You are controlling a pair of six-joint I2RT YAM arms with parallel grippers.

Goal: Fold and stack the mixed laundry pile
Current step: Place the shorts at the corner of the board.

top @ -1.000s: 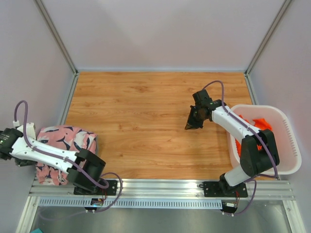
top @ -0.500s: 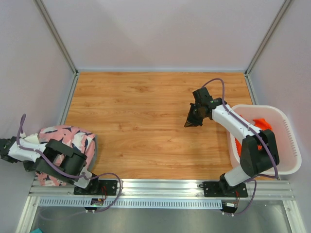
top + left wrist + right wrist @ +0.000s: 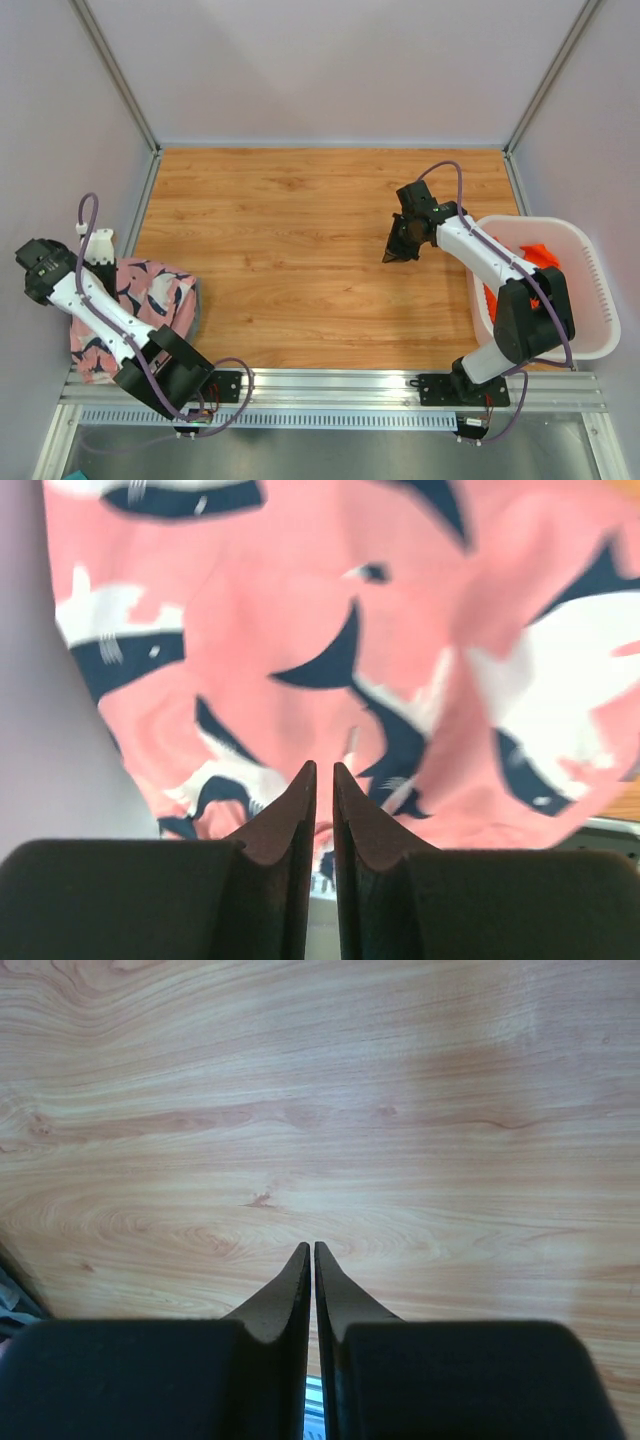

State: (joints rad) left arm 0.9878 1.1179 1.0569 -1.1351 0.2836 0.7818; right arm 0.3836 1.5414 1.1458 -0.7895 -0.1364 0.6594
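Left gripper (image 3: 320, 772) first: a second ago my left arm lay low across the pink garment (image 3: 150, 295), and now it has swung down and forward, so the gripper hangs over the garment's far left edge. Its fingers are all but closed, with only a thin slit between them and no cloth in it. I read that as a release or a pat-down just finished, leaving this piece parked as a bundle at the near left corner of the worktop (image 3: 290, 230); how neatly it is folded I cannot tell. From the wrist, the pink pattern fills the view just ahead of the fingertips, not touching them. Further right, my right gripper (image 3: 395, 250) has barely shifted: closed and empty, it hovers over bare wood, just left of the basket (image 3: 590, 300) where the orange garment (image 3: 535, 255) waits.
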